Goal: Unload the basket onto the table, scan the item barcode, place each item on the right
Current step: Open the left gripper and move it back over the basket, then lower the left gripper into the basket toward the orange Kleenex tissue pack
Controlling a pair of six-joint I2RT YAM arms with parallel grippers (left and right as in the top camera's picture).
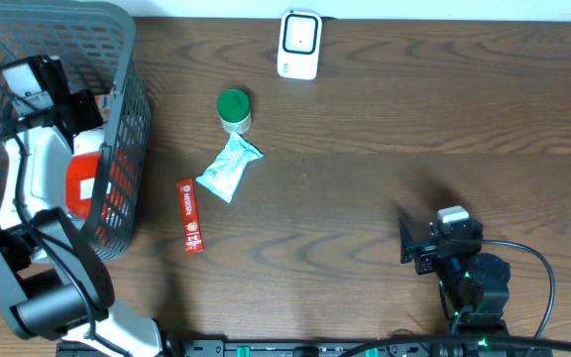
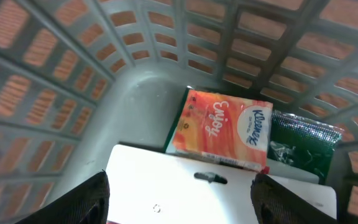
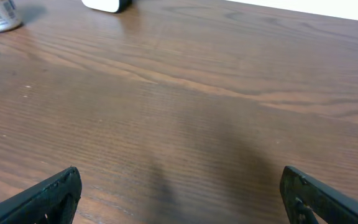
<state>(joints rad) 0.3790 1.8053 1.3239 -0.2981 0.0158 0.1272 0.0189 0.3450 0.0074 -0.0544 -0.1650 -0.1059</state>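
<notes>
The left gripper [image 2: 179, 194] stands spread inside the basket [image 2: 55, 81], directly above a white hang-card package [image 2: 160, 171]. The package is wider than the gap between the fingers (so I judge it is not pinched). Its hole edge lies against the Kleenex pack [image 2: 222, 127]. The right gripper [image 3: 179, 196], also spread, is well apart over the table [image 3: 179, 93]. The scanner [image 1: 298, 45] stands at the far edge.

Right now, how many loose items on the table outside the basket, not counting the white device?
3: green-lidded jar, pale pouch just below it, red stick pack nearer the basket. The left arm may hide others.
</notes>
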